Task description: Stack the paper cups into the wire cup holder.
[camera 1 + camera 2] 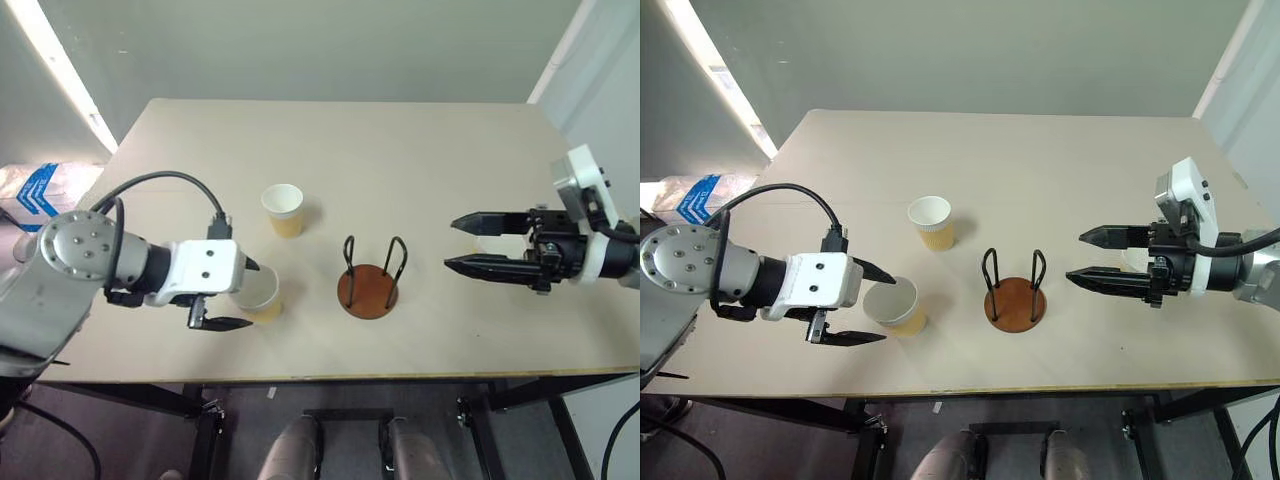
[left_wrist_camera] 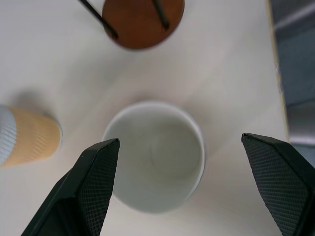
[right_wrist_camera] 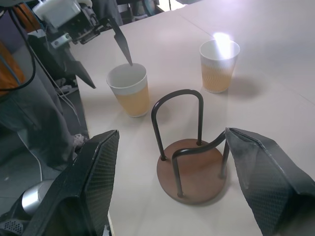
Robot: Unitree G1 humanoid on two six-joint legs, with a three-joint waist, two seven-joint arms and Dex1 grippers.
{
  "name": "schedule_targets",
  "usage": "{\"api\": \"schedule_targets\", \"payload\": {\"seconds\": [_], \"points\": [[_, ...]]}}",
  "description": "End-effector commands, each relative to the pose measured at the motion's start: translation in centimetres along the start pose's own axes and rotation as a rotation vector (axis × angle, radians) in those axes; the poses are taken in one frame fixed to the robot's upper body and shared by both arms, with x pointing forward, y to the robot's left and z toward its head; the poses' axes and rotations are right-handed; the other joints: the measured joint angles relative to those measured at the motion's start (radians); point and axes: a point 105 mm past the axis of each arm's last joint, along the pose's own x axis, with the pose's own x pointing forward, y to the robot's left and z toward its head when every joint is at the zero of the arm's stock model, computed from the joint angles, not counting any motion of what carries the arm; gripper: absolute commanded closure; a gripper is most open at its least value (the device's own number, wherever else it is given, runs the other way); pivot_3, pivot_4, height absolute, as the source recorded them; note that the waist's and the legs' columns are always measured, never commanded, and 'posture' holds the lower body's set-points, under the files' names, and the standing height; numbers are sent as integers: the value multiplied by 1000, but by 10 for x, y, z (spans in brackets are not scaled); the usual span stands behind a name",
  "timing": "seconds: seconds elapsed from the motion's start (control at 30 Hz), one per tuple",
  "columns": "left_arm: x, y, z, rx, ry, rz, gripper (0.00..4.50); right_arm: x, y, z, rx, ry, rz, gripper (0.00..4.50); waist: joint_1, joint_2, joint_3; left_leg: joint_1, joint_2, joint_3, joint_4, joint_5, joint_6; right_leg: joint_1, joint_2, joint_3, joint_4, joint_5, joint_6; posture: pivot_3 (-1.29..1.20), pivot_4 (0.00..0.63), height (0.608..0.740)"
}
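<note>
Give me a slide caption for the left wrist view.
Open left claw straddling an upright paper cup, with the empty wire cup holder just beyond.

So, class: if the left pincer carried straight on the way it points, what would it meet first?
Probably the nearer paper cup: the open left pincer points down at its mouth, fingers either side.

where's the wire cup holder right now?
In the head views, the wire cup holder stands empty near the table's front edge, between the nearer paper cup and the open right gripper.

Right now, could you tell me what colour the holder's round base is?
Reddish-brown; the base shows best in the right wrist view.
</note>
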Motion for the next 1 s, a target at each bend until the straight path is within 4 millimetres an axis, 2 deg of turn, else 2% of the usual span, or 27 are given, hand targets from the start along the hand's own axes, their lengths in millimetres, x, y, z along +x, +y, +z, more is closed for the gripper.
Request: {"api": "schedule_targets", "payload": {"seconds": [0.03,0.27,0.5,0.6,0.93,1.0], "points": [[0,0,-5,33,35,24,132,-2,0,8,-40,1,-5,880,0,0,0,0,0,0,0,0,0,0,0,0,0,0,0,0,150,740],[10,-18,-14,45,31,-43,132,1,-2,9,-47,-2,-2,880,0,0,0,0,1,0,0,-2,-3,-1,0,-1,1,-3,1,0,150,740],[16,-19,-23,78,43,-72,132,5,-1,10,-64,-20,-6,880,0,0,0,0,1,0,1,-4,-4,-1,0,-1,1,-3,1,0,150,740],[21,-16,-21,94,17,-85,741,6,0,13,-82,-36,-5,849,0,0,0,1,1,0,1,-6,-4,-1,0,-1,2,-3,1,0,150,740],[24,-8,-12,92,-84,-144,4353,6,8,25,-172,-100,15,849,0,0,0,1,1,0,2,-4,0,-1,-1,-2,4,-1,-1,0,150,740],[22,-4,-11,90,-95,-145,4477,6,9,23,-264,-91,-1,849,0,0,0,1,1,0,2,-3,3,-1,-1,-2,4,-1,-1,0,150,740]]}}
